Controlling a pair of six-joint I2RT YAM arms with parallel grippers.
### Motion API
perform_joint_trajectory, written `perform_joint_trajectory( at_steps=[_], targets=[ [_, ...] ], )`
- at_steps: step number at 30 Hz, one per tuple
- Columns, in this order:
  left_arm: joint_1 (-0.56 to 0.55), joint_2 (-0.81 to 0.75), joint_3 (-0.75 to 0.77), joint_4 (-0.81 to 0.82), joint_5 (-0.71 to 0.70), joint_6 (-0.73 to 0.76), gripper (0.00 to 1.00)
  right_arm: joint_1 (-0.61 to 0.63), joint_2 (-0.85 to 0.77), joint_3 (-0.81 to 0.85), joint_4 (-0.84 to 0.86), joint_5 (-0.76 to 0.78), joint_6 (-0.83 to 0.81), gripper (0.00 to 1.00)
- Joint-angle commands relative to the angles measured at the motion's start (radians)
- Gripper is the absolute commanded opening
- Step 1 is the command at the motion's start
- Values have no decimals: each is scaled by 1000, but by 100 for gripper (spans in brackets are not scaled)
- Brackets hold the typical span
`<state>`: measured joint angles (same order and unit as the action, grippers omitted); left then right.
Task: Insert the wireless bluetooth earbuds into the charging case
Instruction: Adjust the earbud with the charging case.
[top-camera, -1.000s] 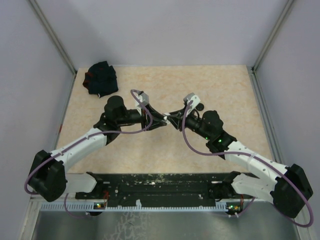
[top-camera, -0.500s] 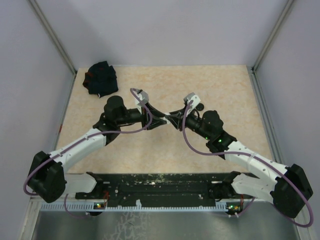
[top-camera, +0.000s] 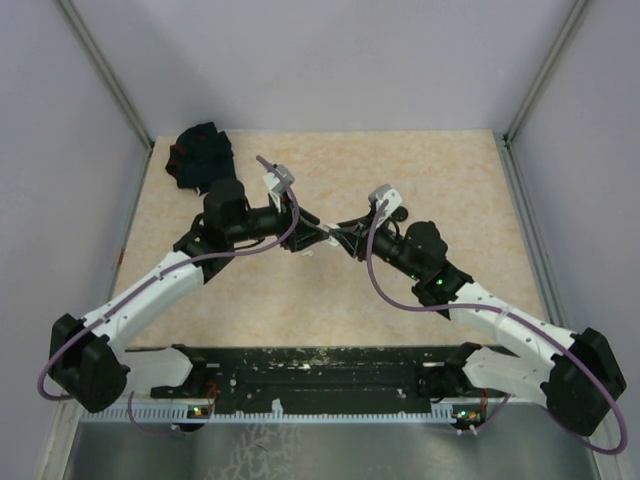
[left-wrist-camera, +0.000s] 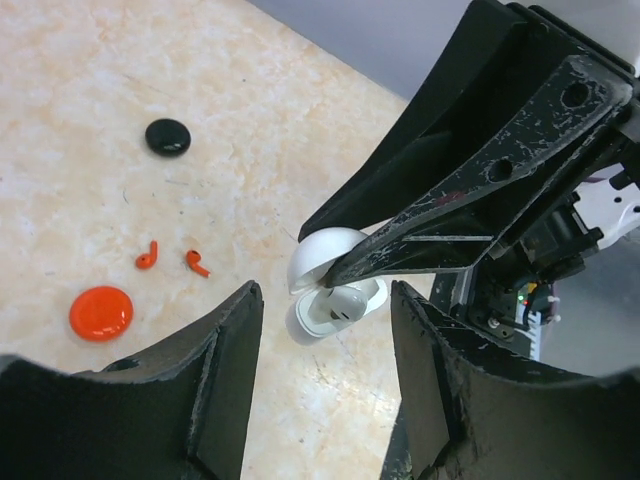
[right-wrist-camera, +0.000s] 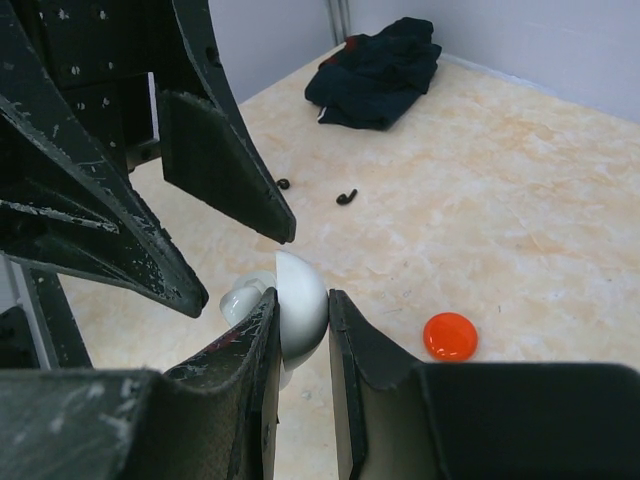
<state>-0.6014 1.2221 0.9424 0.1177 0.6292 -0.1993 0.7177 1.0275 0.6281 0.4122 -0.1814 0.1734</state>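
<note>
The white charging case (left-wrist-camera: 318, 322) is held open above the table, and a white earbud (left-wrist-camera: 347, 304) sits in its base. My right gripper (right-wrist-camera: 302, 298) is shut on the raised lid (right-wrist-camera: 298, 272), holding it upright. My left gripper (left-wrist-camera: 325, 292) stands open and empty just short of the case, one finger (left-wrist-camera: 225, 365) on each side of it. Two red earbuds (left-wrist-camera: 147, 256) lie loose on the table to the left. Two small black earbuds (right-wrist-camera: 346, 196) lie farther off. In the top view both grippers (top-camera: 325, 238) meet mid-table.
A red disc (left-wrist-camera: 100, 312) lies next to the red earbuds, and a black disc (left-wrist-camera: 167, 136) lies beyond them. A black fabric bundle (top-camera: 200, 158) sits at the far left corner. Grey walls enclose the table.
The left arm has moved up slightly, with its gripper still at the case. The right arm has held still.
</note>
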Motion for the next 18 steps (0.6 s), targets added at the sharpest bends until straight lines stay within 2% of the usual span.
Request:
perform_joint_trajectory(
  at_steps=[1,12,16,18],
  targets=[
    [3,-18,40,-101,-7,-87,59,3,-6,29,61,-23,12,1],
    [3,-59,39,-101,12,-99,53,3,4,53,8,-11,-3,1],
    [9,-89,-10,-81,10,-69,56,3,6,66,-13,-41,-8,1],
    [21,-124,-76,0,58,-39,58,3,10,82,-41,-55,-16,0]
  ],
)
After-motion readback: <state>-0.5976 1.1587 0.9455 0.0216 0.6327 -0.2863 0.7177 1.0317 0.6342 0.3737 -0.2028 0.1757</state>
